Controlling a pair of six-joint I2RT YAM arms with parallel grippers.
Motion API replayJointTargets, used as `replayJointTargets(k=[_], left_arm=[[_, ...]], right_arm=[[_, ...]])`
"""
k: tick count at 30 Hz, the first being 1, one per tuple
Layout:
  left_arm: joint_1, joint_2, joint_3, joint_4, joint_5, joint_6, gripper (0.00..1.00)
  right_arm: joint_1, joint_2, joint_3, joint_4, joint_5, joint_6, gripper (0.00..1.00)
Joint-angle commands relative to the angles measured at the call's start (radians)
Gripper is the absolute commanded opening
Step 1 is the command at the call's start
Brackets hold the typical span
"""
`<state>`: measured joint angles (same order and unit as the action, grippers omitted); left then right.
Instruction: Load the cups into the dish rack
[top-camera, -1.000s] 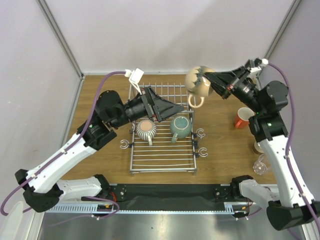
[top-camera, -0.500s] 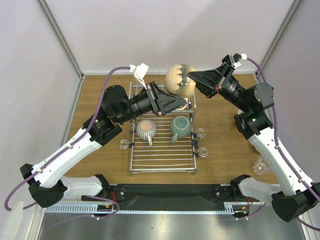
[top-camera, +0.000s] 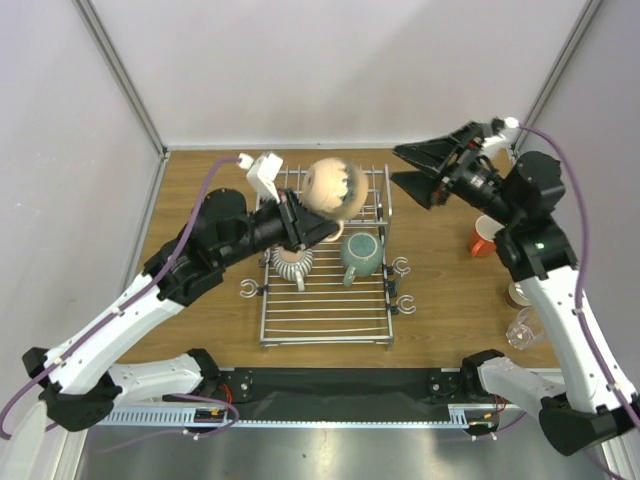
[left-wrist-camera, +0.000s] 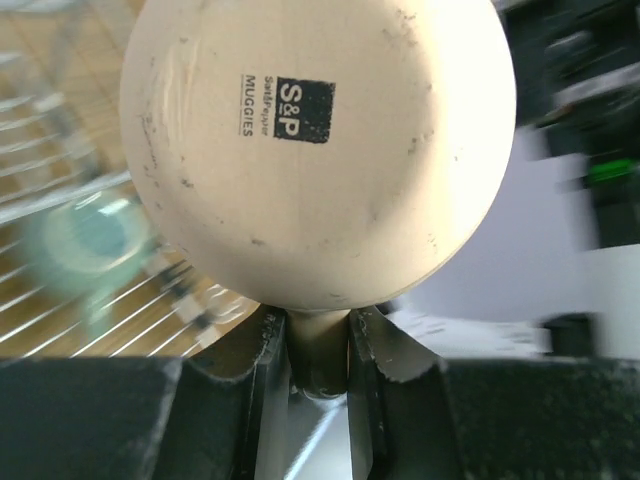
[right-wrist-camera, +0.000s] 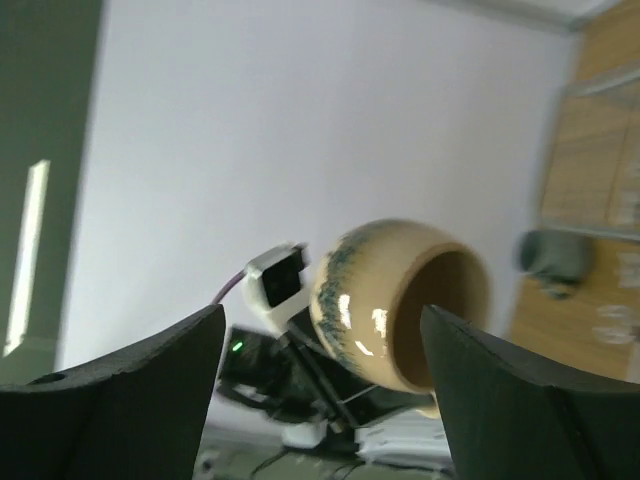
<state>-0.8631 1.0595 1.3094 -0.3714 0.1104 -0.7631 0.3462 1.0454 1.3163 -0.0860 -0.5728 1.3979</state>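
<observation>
the rounded underside of a beige mug (left-wrist-camera: 320, 150) filled most of the view, its base turned to the camera and printed with a black "s&p" square beside the word "muggies". dark specks dotted the glaze. the left gripper (left-wrist-camera: 318, 365) was clamped on the mug's handle (left-wrist-camera: 318, 350), one finger (left-wrist-camera: 262, 370) pressed against each side of it. left of the mug, blurred, a teal cup (left-wrist-camera: 85, 240) sat on the wires of the dish rack (left-wrist-camera: 110, 325), over the wooden counter (left-wrist-camera: 40, 60). at the right edge, a blurred black arm (left-wrist-camera: 590, 60) showed a green light (left-wrist-camera: 610, 172).
</observation>
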Motion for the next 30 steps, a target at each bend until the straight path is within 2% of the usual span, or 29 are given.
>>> replayJointTargets(k=[1, 6, 9, 14, 18, 22, 27, 30], left_arm=[[0.004, -0.111, -0.042, -0.116, -0.155, 0.128, 0.0], [-0.04, -0.22, -0.211, -0.306, -0.319, 0.124, 0.0], [-0.073, -0.269, -0.312, -0.377, -0.397, 0.079, 0.0], [-0.103, -0.296, -0.397, -0.432, -0.434, 0.059, 0.0], [-0.108, -0.271, -0.424, -0.48, -0.474, 0.028, 0.0], [-0.108, -0.224, -0.458, -0.446, -0.497, 0.024, 0.0], [-0.108, -0.093, -0.446, -0.434, -0.503, 0.033, 0.0], [-0.108, -0.078, -0.455, -0.405, -0.505, 0.038, 0.0]], right_arm=[[-0.108, -0.054, 0.055, -0.479, -0.006, -0.262, 0.86], [-0.226, -0.076, 0.031, -0.716, 0.001, -0.431, 0.84], [-0.266, -0.1, -0.028, -0.707, -0.044, -0.421, 0.83], [-0.291, -0.113, -0.069, -0.706, -0.064, -0.415, 0.82], [-0.303, -0.102, -0.066, -0.704, -0.073, -0.418, 0.81], [-0.319, -0.102, -0.077, -0.706, -0.076, -0.419, 0.81], [-0.339, -0.11, -0.088, -0.715, -0.091, -0.43, 0.81], [-0.375, -0.113, -0.094, -0.721, -0.111, -0.433, 0.81]])
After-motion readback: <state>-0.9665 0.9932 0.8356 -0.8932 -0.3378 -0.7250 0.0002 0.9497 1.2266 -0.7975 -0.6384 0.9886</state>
